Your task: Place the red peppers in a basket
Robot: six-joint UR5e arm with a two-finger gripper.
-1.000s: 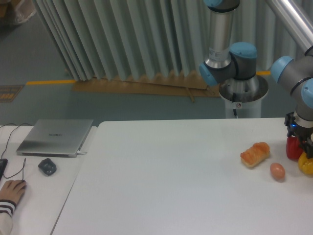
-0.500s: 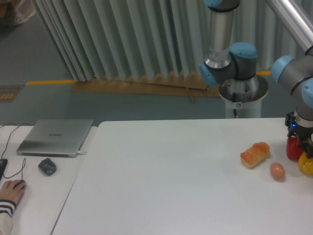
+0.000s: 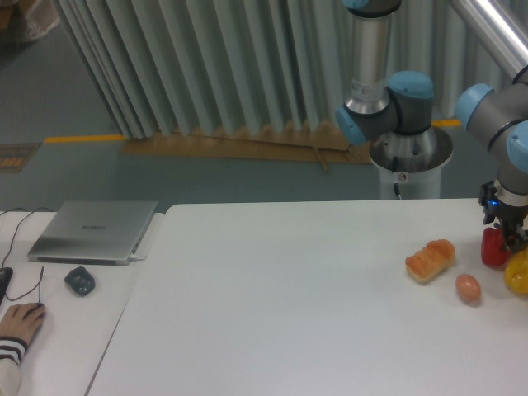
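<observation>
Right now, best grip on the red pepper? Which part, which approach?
Take the red pepper across its blocky body from above. It stands upright at the table's right edge with the yellow pepper close by on its right, so a sideways approach looks crowded. The gripper already sits over it; jaw state unclear.

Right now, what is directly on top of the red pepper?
The pincer sits on the red pepper. It covers the pepper's top and stem, and its fingertips are not clear.

Single fixed cam – front, raised, angled down across table [image 3: 272,289]; right edge prob. cropped.
</observation>
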